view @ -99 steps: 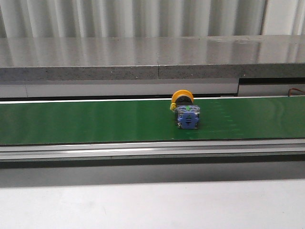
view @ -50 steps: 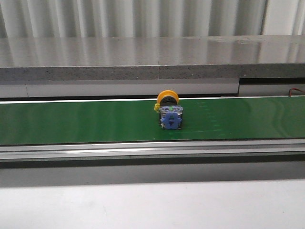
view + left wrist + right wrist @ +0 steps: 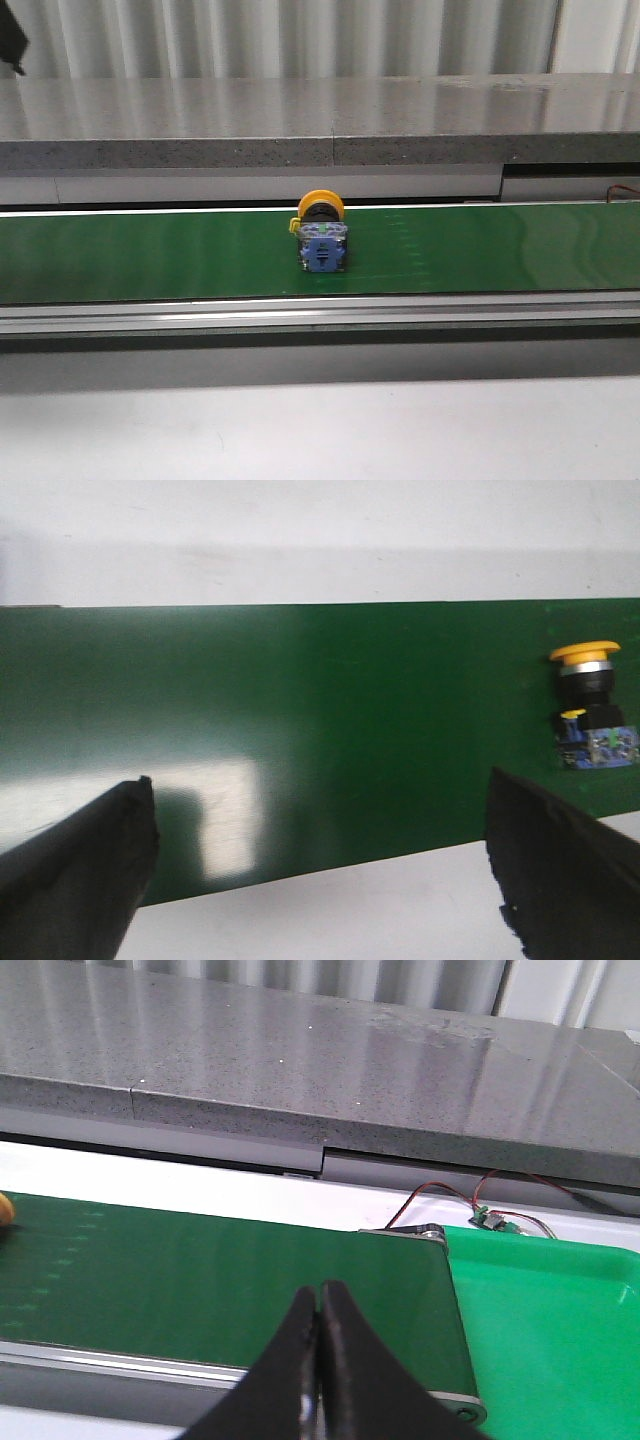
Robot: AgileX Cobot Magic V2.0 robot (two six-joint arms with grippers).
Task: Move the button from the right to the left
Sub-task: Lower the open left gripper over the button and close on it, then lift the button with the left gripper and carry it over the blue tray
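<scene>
The button [image 3: 321,235] lies on its side on the green belt [image 3: 150,255], yellow cap to the back, blue block to the front. It also shows in the left wrist view [image 3: 590,708], beside one finger and outside the jaws. My left gripper [image 3: 320,865] is open and empty above the belt's edge. My right gripper [image 3: 319,1305] is shut and empty over the belt's right end; only a sliver of the yellow cap [image 3: 4,1210] shows there. Neither gripper shows in the front view, apart from a dark tip [image 3: 12,35] at the top left corner.
A grey stone ledge [image 3: 320,120] runs behind the belt. A metal rail [image 3: 320,312] borders the belt's front, with a white table surface [image 3: 320,430] before it. A green tray [image 3: 560,1320] and red-black wires [image 3: 480,1205] lie past the belt's right end.
The button has travelled left along the belt, from right of centre to about the centre. A dark tip has appeared at the front view's top left corner.
</scene>
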